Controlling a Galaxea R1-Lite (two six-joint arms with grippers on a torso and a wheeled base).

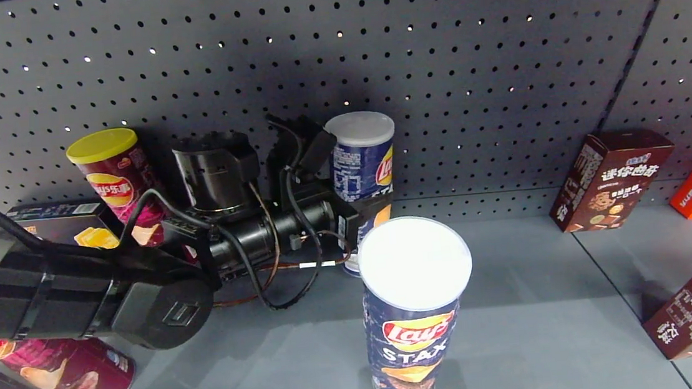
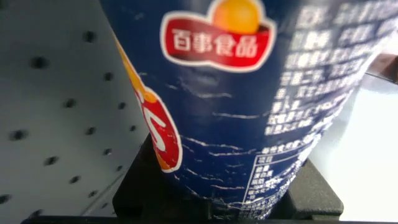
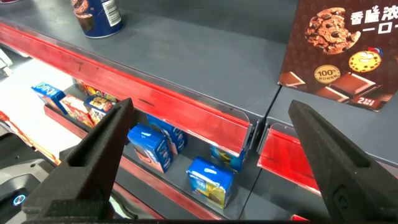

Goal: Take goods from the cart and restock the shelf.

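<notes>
Left gripper [image 1: 357,218] clamped on a blue can [image 1: 362,155] at the pegboard [image 1: 434,55].

The can stands upright between the jaws, held around the middle of its body, with its back close to the pegboard; whether its base touches the shelf [image 1: 521,329] cannot be told. Just in front of this gripper stands a second blue can [image 1: 416,314], upright and apart from the held one. Behind the gripper's wrist are a red can [image 1: 112,171] with a yellow lid and a black box [image 1: 60,222]; another red can [image 1: 73,375] stands upright under the arm. The right gripper [image 3: 208,109] hangs spread wide with nothing in it, over the shelf's red front strip [image 3: 155,99], a brown box [image 3: 345,50] just beyond one finger and blue packs [image 3: 149,146] on the tier below.
</notes>
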